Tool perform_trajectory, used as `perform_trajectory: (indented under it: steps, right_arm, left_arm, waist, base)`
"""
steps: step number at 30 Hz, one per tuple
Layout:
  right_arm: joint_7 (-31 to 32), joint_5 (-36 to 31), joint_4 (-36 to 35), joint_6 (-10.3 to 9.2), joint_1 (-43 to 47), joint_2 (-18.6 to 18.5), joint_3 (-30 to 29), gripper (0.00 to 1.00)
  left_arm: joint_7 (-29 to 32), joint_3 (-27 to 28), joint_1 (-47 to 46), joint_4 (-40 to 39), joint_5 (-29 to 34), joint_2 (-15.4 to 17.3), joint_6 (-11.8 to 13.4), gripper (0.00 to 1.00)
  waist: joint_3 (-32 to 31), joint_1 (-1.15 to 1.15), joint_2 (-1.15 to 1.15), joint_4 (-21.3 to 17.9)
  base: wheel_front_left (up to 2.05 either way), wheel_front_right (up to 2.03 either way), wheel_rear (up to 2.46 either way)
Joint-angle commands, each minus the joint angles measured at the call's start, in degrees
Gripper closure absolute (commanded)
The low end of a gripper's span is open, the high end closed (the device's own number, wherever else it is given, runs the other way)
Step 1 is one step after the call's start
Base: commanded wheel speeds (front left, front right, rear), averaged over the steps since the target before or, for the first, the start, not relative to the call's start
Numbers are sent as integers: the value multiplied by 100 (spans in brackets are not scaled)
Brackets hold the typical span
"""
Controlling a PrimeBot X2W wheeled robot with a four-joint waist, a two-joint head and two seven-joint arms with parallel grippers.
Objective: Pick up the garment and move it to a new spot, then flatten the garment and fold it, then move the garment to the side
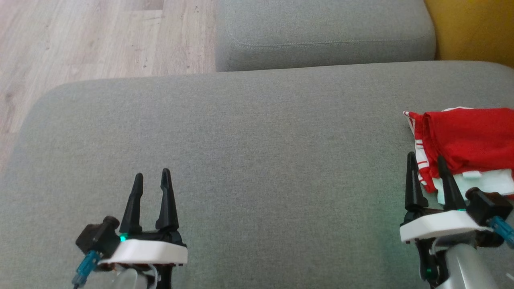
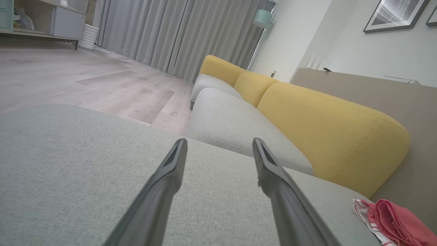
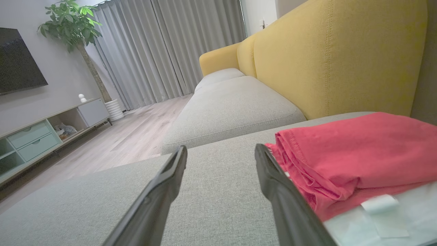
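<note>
Over the sofa seat (image 1: pixel 257 132), low left, left end effector (image 1: pixel 151 172): two dark fingers spread wide apart with nothing between them, tips pointing away from the robot above bare grey fabric.
Left arm: white wrist block and a pale forearm stub at the bottom edge of the head view, with the fingers at a shallow angle to the seat.
Right end effector (image 1: pixel 425 155): fingers just as wide apart and empty, pointing forward. Its right-hand finger overlaps the garment's near left edge in the head view; whether it touches the cloth cannot be told.
Right arm: silver forearm rising from the lower right corner, wrist held low over the seat.
Garment (image 1: pixel 470 136): red cloth doubled over a white layer with red stripes at its edge. It lies at the right end of the seat, well apart from the left end effector.
Surroundings: second grey cushion (image 1: pixel 321 36) beyond the seat, yellow backrest (image 3: pixel 324 58) behind the garment, pale wooden floor (image 1: pixel 100 36) to the far left.
</note>
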Motion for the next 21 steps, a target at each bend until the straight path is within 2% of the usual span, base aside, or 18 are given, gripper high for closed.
perform_trajectory:
  steps: [1, 19, 20, 21]
  right_arm:
    - [-77, 24, -168, -4, -124, -27, 161, 0]
    - [-77, 48, -156, -4, -141, -27, 331, 0]
    - [0, 71, 1, 0, 10, 2, 193, 100]
    - [5, 76, 44, 0, 8, 5, 194, 100]
  left_arm:
    - [-30, 207, -155, -185, -34, 18, 34, 0]
    - [-30, 136, -212, -122, -239, 18, 162, 0]
    - [0, -18, -1, 47, -249, 0, 146, 100]
    - [3, -17, 1, 92, -254, 0, 165, 100]
  waist:
    - [1, 0, 0, -6]
    - [6, 0, 0, -21]
    - [6, 0, 0, -20]
    - [8, 0, 0, -23]
  base:
    - [0, 0, 0]
    - [0, 0, 0]
    - [0, 0, 0]
    - [0, 0, 0]
